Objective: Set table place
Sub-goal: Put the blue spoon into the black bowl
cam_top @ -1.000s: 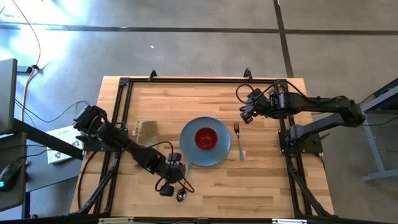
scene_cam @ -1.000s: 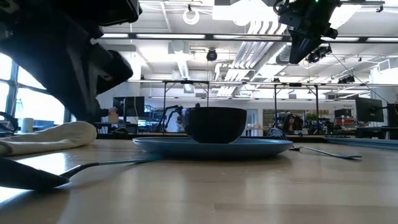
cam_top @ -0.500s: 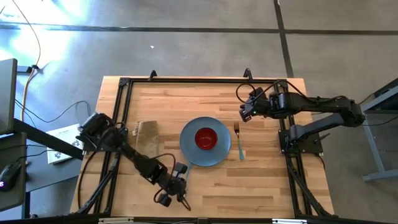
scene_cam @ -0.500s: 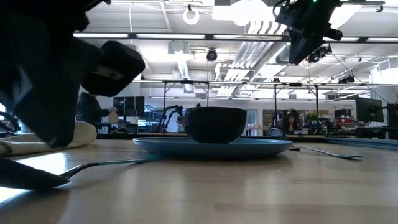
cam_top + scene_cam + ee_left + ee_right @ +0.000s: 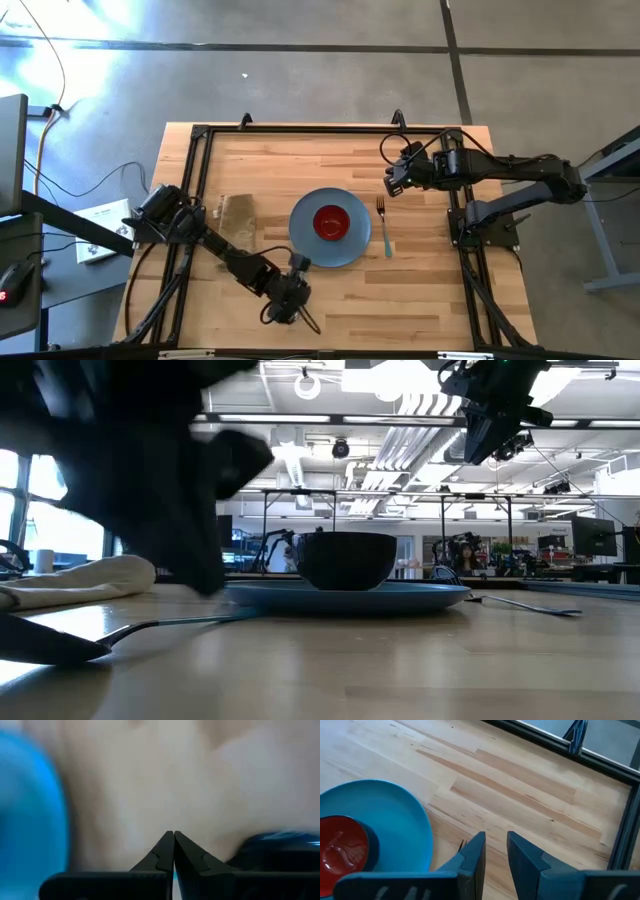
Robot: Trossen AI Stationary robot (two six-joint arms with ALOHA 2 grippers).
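Note:
The blue-grey plate (image 5: pixel 330 245) lies mid-table with the red bowl (image 5: pixel 331 222) standing on it. The fork (image 5: pixel 384 226) lies flat just right of the plate. The spoon (image 5: pixel 60 645) lies flat near the near edge, its handle (image 5: pixel 190 622) pointing toward the plate; my left arm hides it in the high view. My left gripper (image 5: pixel 173 837) is shut and empty, low over the table by the plate's near left side (image 5: pixel 292 298). My right gripper (image 5: pixel 496 845) is open and empty, held high over the far right of the table (image 5: pixel 392 183).
A tan folded cloth (image 5: pixel 238 222) lies left of the plate; it also shows in the low view (image 5: pixel 80 582). A black rail frame (image 5: pixel 320 131) edges the wooden table. Bare wood lies beyond the plate and at the near right.
My left arm has swung low over the near part of the table, and its gripper has gone toward the right edge and the plate, turning as it went. The spoon, plate, bowl and fork have stayed where they were.

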